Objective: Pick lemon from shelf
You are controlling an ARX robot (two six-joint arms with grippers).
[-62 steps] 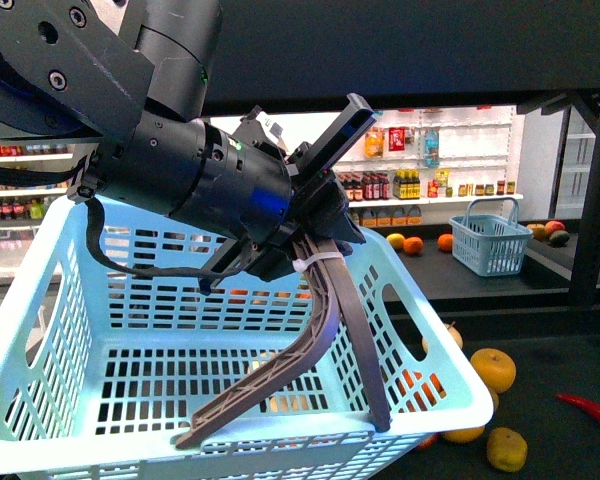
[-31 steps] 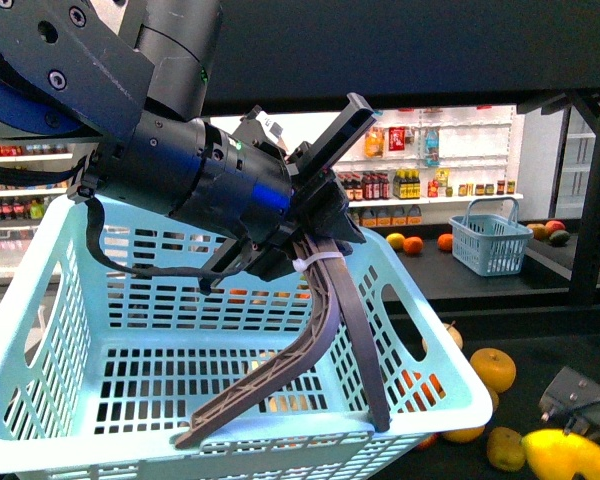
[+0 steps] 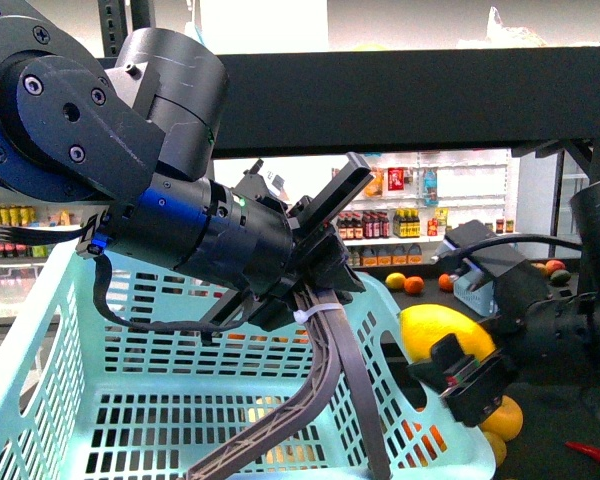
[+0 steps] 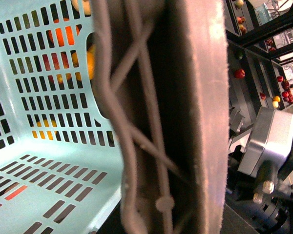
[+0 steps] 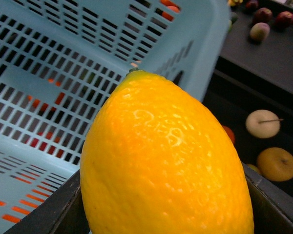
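Black shelf (image 3: 410,90) fills the top of the front view, its deck a dark band across the frame. Below it you've got the pale aqua basket (image 3: 40,380) taking the whole lower left. The left gripper (image 3: 325,400) reaches to it at centre frame, but even with the left wrist view, can't tell whether its fingers have hold of any part of the basket.

The right gripper (image 3: 458,362) comes in from the right edge with its jaws pinching the lemon (image 3: 435,330). The lemon is off the deck, in the air at lower right of centre, just beside the basket's right wall. It fills the right wrist view (image 5: 166,161), seated between the black jaws.

Step, as I read it: the pick is done and you're in the carry. The next move likely calls for lifting the lemon clear of the basket rim, keeping the squeeze steady since the skin looks smooth.

Loose orange fruit (image 3: 502,415) lies lower right, and a pale apple-like fruit (image 5: 263,123) shows on the deck.

Writing: bottle labels on the far white shelves (image 3: 400,225) are too small to read, and there's no brand legible anywhere
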